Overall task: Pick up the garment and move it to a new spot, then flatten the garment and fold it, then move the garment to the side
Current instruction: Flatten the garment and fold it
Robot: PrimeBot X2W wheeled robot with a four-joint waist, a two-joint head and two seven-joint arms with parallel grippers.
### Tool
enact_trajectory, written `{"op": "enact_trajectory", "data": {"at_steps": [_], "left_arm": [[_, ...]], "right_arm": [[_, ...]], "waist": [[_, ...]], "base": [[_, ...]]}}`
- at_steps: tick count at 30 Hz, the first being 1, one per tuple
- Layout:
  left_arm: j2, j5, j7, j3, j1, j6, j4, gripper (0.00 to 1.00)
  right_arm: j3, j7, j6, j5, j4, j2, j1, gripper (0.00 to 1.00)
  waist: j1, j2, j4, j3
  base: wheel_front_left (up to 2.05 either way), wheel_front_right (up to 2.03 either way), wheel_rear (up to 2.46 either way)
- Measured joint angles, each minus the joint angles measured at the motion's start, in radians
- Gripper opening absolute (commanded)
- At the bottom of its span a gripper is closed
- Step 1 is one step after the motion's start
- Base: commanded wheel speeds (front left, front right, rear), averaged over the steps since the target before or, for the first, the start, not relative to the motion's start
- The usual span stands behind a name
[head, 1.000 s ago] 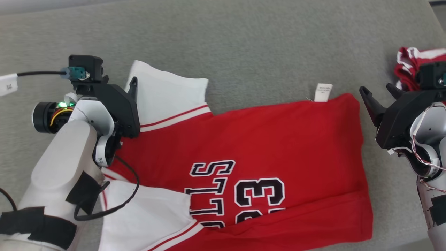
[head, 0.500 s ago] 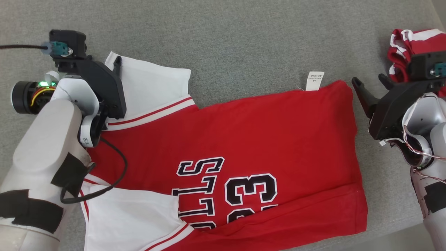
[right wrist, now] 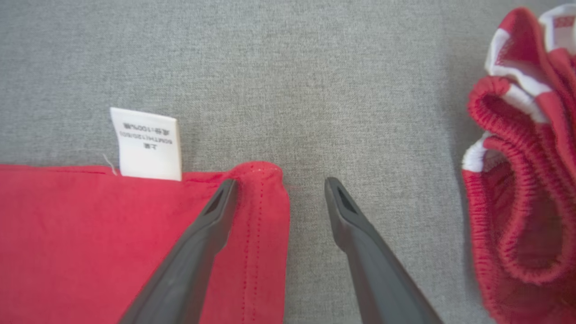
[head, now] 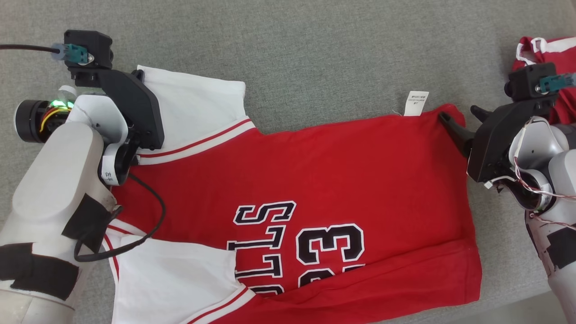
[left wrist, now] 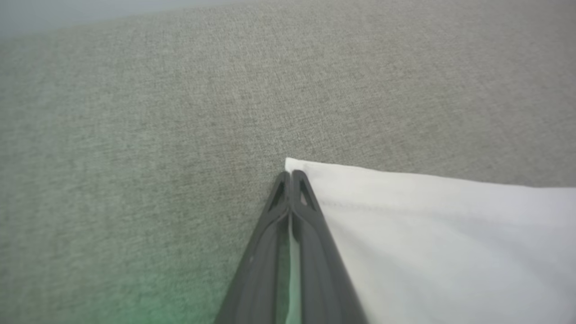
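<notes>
One red jersey [head: 315, 171] here, laid out flat on the grey fabric surface [head: 315, 45], stretched sideways between two arms. Two white sleeves counted: one [head: 198, 103] at the far left, one [head: 180, 279] at the near left edge, each trimmed with red-and-white striping. Black-and-white lettering and a number 23 [head: 330, 243] across the chest, partly covered by a fold along the near edge. One white care label [head: 417, 103] poking out past the far hem, just beside the jersey's right corner.

Over to the left gripper [left wrist: 291, 180]: two dark fingers pressed tight together, pinching the outer corner of that far sleeve, a sliver of pale cloth caught between them. One black cable [head: 164, 215] looping off that forearm across the red cloth.

Now the right gripper [right wrist: 281, 182]: two fingers spread wide, straddling the far right corner of the hem, one fingertip over red cloth just right of the label, the other over bare grey. Touching the cloth or hovering above it, cannot tell.

One more garment at the far right: a crumpled red-and-white bundle [right wrist: 517, 202], lying apart from the jersey, ribbed elastic edges plain in the right wrist view.
</notes>
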Motion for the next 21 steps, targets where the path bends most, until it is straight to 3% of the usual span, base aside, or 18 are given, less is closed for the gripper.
{"op": "enact_trajectory", "data": {"at_steps": [6,8,10,12,16,21], "left_arm": [[-0.001,-0.001,0.002,-0.008,0.000,0.006,-0.020,0.00],[-0.001,-0.001,0.004,-0.011,0.000,0.006,-0.025,0.00],[-0.001,-0.001,0.008,-0.013,0.000,0.007,-0.030,0.00],[-0.001,-0.001,0.008,-0.015,0.000,0.007,-0.033,0.00],[0.001,-0.001,0.006,-0.016,0.002,0.007,-0.038,0.00],[0.006,0.005,-0.084,-0.016,0.016,0.004,-0.057,0.00]], "right_arm": [[0.036,0.009,0.000,0.003,0.048,-0.007,-0.031,0.98],[0.050,0.013,0.000,0.003,0.058,-0.011,-0.043,0.44],[0.063,0.011,0.000,0.003,0.063,-0.013,-0.052,0.17],[0.075,0.007,0.000,0.004,0.070,-0.015,-0.058,0.00],[0.086,-0.005,0.000,0.003,0.078,-0.018,-0.065,0.00],[0.090,-0.060,0.000,-0.005,0.094,-0.024,-0.069,0.00]], "waist": [[0.0000,0.0000,0.010,0.009],[0.0000,0.0000,0.013,0.010],[0.0000,0.0000,0.016,0.011],[0.0000,0.0000,0.017,0.011],[0.0000,0.0000,0.017,0.011],[0.0001,0.0001,0.021,0.006]], "base": [[0.00,0.00,0.00],[0.00,0.00,0.00],[0.00,0.00,0.00],[0.00,0.00,0.00],[0.00,0.00,0.00],[0.00,0.00,0.00]]}}
